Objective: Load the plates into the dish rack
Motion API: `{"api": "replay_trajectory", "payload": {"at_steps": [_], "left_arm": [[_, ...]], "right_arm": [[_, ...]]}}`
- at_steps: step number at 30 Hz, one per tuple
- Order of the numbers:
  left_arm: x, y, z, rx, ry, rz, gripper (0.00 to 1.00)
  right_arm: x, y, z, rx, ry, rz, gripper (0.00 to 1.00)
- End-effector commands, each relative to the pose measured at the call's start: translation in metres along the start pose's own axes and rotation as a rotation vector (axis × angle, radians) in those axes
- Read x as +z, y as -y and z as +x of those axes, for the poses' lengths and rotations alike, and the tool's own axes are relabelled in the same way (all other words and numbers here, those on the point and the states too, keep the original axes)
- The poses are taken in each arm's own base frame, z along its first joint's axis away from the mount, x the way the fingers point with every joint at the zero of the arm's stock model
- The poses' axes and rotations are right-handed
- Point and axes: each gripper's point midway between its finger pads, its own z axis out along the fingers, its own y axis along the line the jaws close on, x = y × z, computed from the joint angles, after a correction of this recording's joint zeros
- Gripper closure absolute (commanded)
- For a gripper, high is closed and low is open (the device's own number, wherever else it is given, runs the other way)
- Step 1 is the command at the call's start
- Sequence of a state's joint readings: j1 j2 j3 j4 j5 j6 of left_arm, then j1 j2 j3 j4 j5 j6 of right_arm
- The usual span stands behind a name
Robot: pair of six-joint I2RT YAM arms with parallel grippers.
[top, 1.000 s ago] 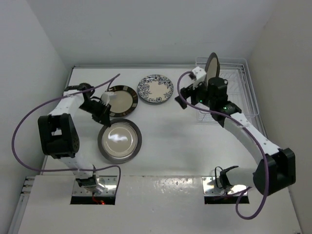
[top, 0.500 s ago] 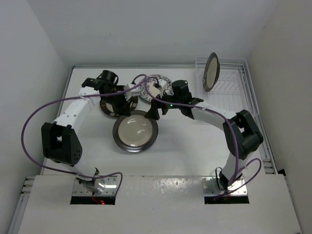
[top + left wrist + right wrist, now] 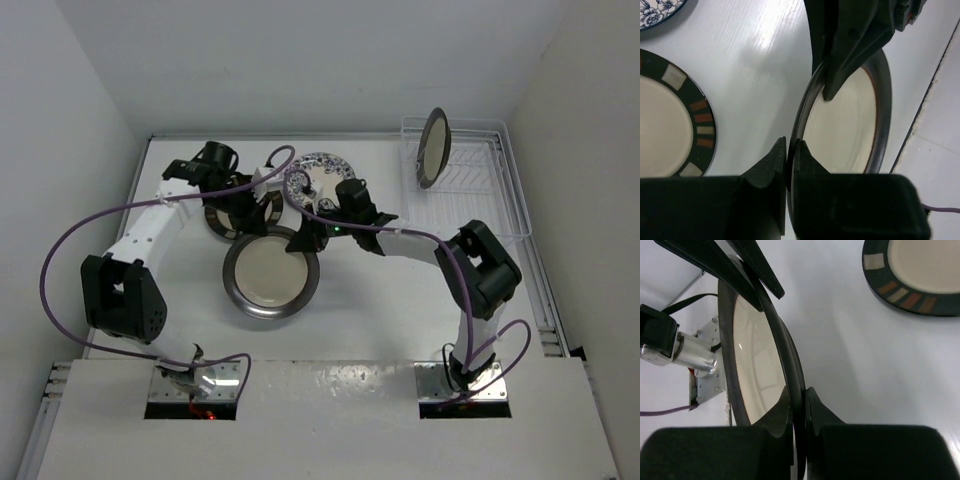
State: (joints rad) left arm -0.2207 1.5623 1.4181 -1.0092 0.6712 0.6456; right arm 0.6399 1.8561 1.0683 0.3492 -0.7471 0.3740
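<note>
- Left of centre in the overhead view, the striped plate [image 3: 660,125] is lying flat on the table [image 3: 380,290], partly under our left arm [image 3: 150,225].
- Just right of it, we are pinching the upper-left rim of a plain dark-rimmed plate [image 3: 268,272] with our left gripper [image 3: 788,150], its jaws pressed together on the edge.
- That plate is sitting mid-frame, below both grippers; we cannot tell whether it is touching the table.
- We are clamping the same plate's upper-right rim with our right gripper [image 3: 799,397], its jaws squeezed onto it.
- Just above that gripper, the floral plate [image 3: 325,170] is lying flat.
- At the upper right, a second dark-rimmed plate [image 3: 433,148] is standing on edge in the dish rack [image 3: 480,190].
</note>
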Motion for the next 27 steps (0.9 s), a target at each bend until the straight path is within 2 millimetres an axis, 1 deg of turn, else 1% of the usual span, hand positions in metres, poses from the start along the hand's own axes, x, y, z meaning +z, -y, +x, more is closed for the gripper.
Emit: {"api": "replay_trajectory", "payload": {"at_steps": [1,2,3,4,5,6,7,8,9,10,11,12,13,14,15,16,17,18,19,20,21,22,23,24,25,26,27], "left_arm": [[-0.022,0.008,-0.048,0.071,0.168,-0.019,1.00],[-0.023,0.005,-0.046,0.052,0.157,-0.033,1.00],[-0.029,-0.005,-0.049,0.033,0.154,-0.087,0.96],[-0.029,-0.009,-0.049,0.023,0.147,-0.102,0.68],[-0.036,-0.015,-0.050,-0.003,0.150,-0.131,0.50],[-0.046,-0.024,-0.057,-0.004,0.159,-0.178,0.36],[-0.058,-0.034,-0.059,-0.024,0.168,-0.226,0.13],[-0.069,-0.040,-0.063,-0.059,0.182,-0.265,0.00],[-0.090,-0.051,-0.079,-0.056,0.221,-0.334,0.00],[-0.105,-0.062,-0.080,-0.088,0.227,-0.402,0.00],[-0.127,-0.075,-0.079,-0.142,0.256,-0.464,0.00],[-0.150,-0.081,-0.089,-0.141,0.294,-0.520,0.00],[-0.171,-0.094,-0.083,-0.175,0.305,-0.588,0.00],[-0.182,-0.098,-0.082,-0.190,0.314,-0.624,0.00],[-0.188,-0.105,-0.079,-0.202,0.310,-0.649,0.00],[-0.193,-0.110,-0.074,-0.216,0.298,-0.680,0.00],[-0.196,-0.113,-0.070,-0.226,0.293,-0.699,0.00],[-0.191,-0.114,-0.064,-0.239,0.280,-0.690,0.00],[-0.182,-0.116,-0.055,-0.256,0.263,-0.676,0.00],[-0.176,-0.115,-0.052,-0.265,0.257,-0.656,0.00],[-0.171,-0.115,-0.046,-0.276,0.246,-0.646,0.00],[-0.164,-0.111,-0.041,-0.286,0.239,-0.624,0.00],[-0.160,-0.111,-0.037,-0.295,0.231,-0.616,0.00],[-0.160,-0.113,-0.034,-0.300,0.235,-0.615,0.00],[-0.156,-0.113,-0.030,-0.309,0.226,-0.608,0.00],[-0.156,-0.113,-0.030,-0.309,0.226,-0.607,0.00],[-0.153,-0.112,-0.028,-0.313,0.224,-0.594,0.00]], "right_arm": [[-0.002,-0.017,-0.039,0.022,0.118,-0.027,1.00],[-0.009,-0.015,-0.050,0.006,0.143,-0.008,1.00],[-0.014,-0.015,-0.058,-0.036,0.159,0.023,1.00],[-0.018,-0.010,-0.063,-0.045,0.175,0.069,1.00],[-0.028,-0.010,-0.075,-0.056,0.191,0.100,1.00],[-0.039,-0.006,-0.088,-0.085,0.228,0.156,1.00],[-0.050,0.003,-0.097,-0.085,0.251,0.194,1.00],[-0.063,0.000,-0.112,-0.097,0.277,0.219,1.00],[-0.075,0.000,-0.126,-0.106,0.312,0.260,1.00],[-0.092,0.014,-0.136,-0.099,0.344,0.327,1.00],[-0.117,0.009,-0.160,-0.119,0.389,0.371,1.00],[-0.139,0.027,-0.173,-0.109,0.436,0.472,1.00],[-0.164,0.028,-0.192,-0.125,0.476,0.532,1.00],[-0.188,0.037,-0.202,-0.118,0.522,0.638,1.00],[-0.208,0.039,-0.220,-0.129,0.567,0.692,1.00],[-0.234,0.036,-0.238,-0.156,0.615,0.751,1.00],[-0.278,0.052,-0.247,-0.142,0.682,0.906,1.00],[-0.302,0.043,-0.265,-0.174,0.737,0.955,1.00],[-0.324,0.041,-0.276,-0.229,0.765,1.027,1.00],[-0.369,0.050,-0.282,-0.224,0.840,1.189,1.00],[-0.393,0.039,-0.290,-0.264,0.881,1.249,1.00],[-0.413,0.035,-0.298,-0.301,0.919,1.310,1.00],[-0.455,0.038,-0.297,-0.293,0.983,1.442,1.00],[-0.472,0.032,-0.303,-0.318,1.013,1.491,1.00],[-0.491,0.034,-0.302,-0.318,1.031,1.546,1.00],[-0.517,0.035,-0.298,-0.326,1.045,1.659,1.00],[-0.529,0.031,-0.301,-0.331,1.079,1.696,1.00]]}}
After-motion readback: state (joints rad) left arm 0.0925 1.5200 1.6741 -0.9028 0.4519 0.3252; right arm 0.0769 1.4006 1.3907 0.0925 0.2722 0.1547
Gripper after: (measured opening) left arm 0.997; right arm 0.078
